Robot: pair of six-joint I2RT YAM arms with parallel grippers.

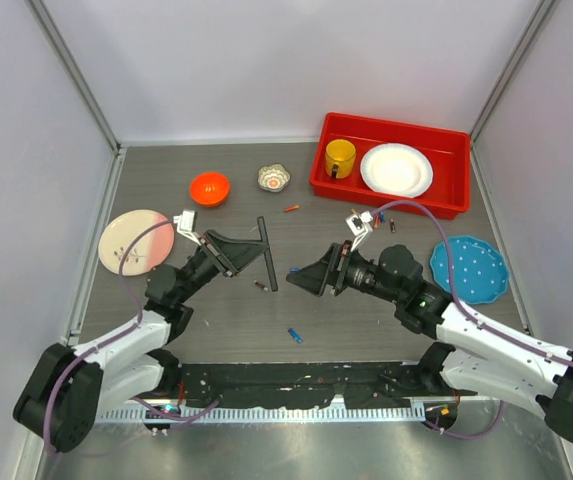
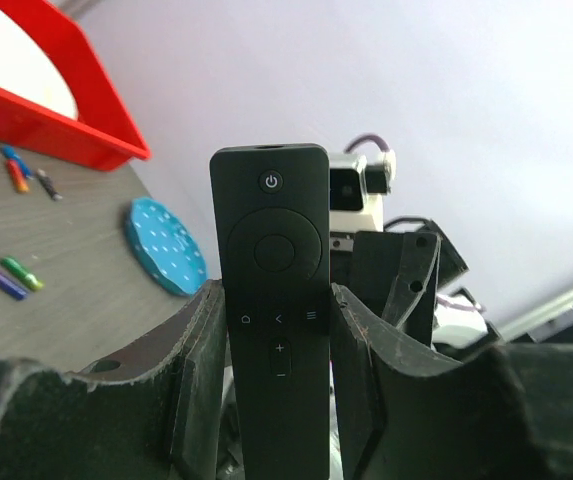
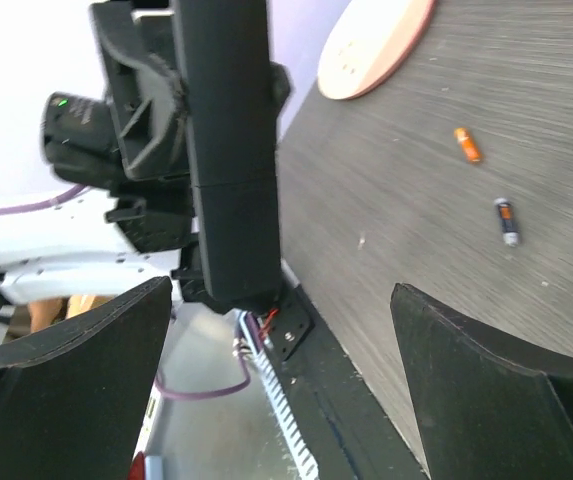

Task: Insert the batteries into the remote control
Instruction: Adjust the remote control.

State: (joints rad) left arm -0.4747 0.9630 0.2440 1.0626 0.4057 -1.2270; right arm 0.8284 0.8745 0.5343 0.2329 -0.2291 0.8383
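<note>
Clamping the remote control (image 2: 271, 290) between its two fingers (image 2: 198, 375), the left gripper (image 2: 271, 340) grips the bar about halfway along. In the left wrist view the button face points at the camera, and the power-button end stands clear beyond the fingertips. The lower end runs down between the fingers and out of sight.

The right gripper (image 3: 281, 290) is spread wide with nothing between its fingers (image 3: 76, 380). In its wrist view the remote rises just beyond the fingertips, nearer the left-hand finger. Its plain face is turned toward this camera, with a faint seam across it. From above, the right gripper's fingertips point at the remote, close to it but apart from it.

Beyond the right-hand finger in the right wrist view, an orange battery (image 3: 468, 145) and a dark battery (image 3: 506, 222) lie on the table (image 1: 216, 325), well apart from the gripper. From above, a blue battery (image 1: 294, 335) lies on the near side of the right fingers. Far out to the left of the left gripper's fingers, in its wrist view, more batteries (image 2: 11, 172) lie scattered beside a red bin (image 2: 86, 140).
</note>
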